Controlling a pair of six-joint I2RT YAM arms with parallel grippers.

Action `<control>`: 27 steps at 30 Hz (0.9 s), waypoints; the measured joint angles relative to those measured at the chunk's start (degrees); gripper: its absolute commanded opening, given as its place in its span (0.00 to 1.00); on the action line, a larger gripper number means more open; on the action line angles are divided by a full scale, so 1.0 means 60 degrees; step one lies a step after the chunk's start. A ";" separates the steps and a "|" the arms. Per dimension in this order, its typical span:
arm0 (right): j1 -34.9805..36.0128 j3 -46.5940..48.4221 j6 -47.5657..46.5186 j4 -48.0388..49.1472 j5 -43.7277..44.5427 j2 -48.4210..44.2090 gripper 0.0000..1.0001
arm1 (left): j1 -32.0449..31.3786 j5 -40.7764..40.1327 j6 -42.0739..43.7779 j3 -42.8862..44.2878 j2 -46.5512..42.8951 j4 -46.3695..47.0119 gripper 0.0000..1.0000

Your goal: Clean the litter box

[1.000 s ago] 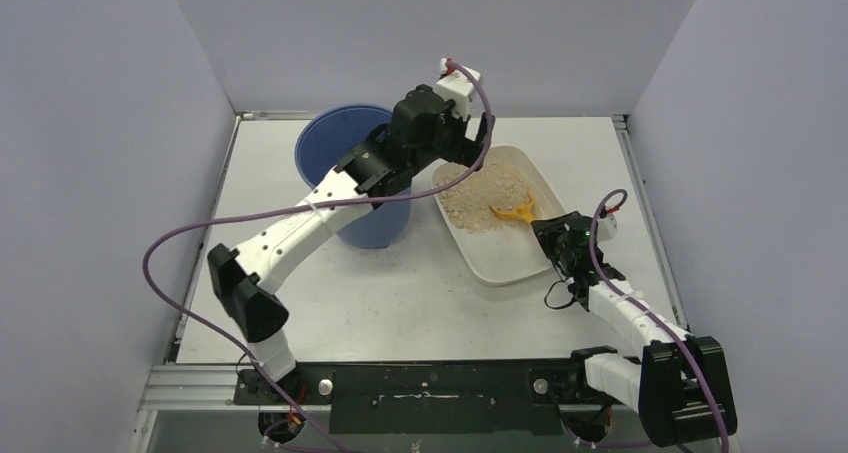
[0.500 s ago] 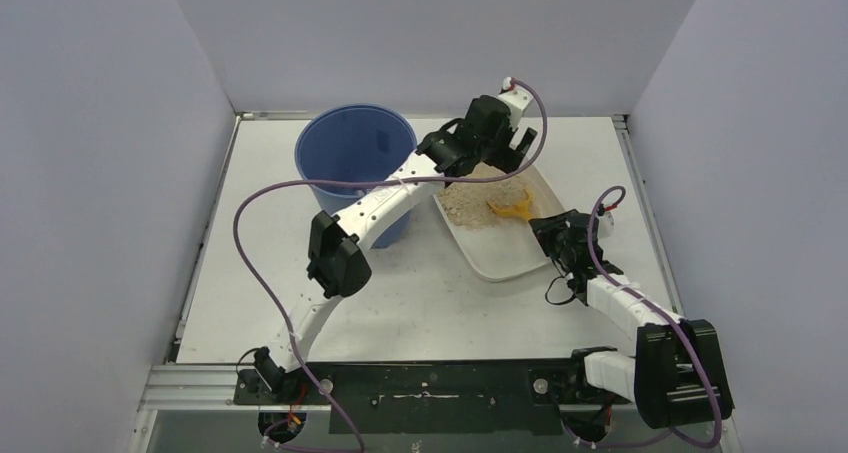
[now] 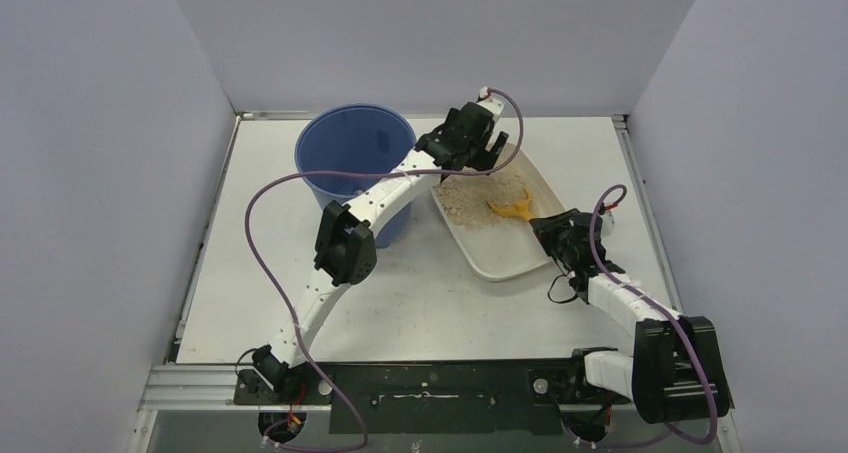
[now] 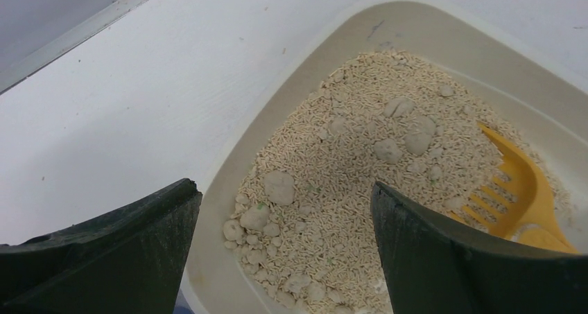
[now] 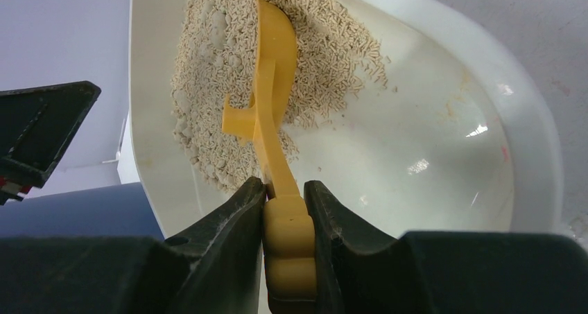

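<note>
The litter box (image 3: 506,255) is a shallow white tray lying right of the bucket, with tan granules heaped at its far end (image 4: 347,168). Grey clumps (image 4: 279,186) lie among the granules. My left gripper (image 3: 483,145) hovers open over the box's far left corner (image 4: 283,189), one finger outside the rim (image 4: 222,168) and one over the litter. A yellow slotted scoop (image 3: 513,210) rests with its head in the granules (image 4: 516,196). My right gripper (image 3: 552,231) is shut on the scoop's handle (image 5: 284,189); the scoop head (image 5: 275,44) lies on the pile.
A tall blue bucket (image 3: 352,158) stands just left of the litter box, touching or nearly touching its corner (image 5: 69,210). The left arm stretches across the bucket's right side. Grey walls enclose the table on three sides.
The left arm came lower over the far end of the litter box. The right gripper kept its hold on the scoop and barely moved.
</note>
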 measured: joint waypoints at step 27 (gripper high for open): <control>-0.0157 -0.0007 -0.0044 0.0361 -0.0521 0.0342 0.00 | 0.0419 -0.0539 0.0488 0.0550 0.0801 0.0423 0.85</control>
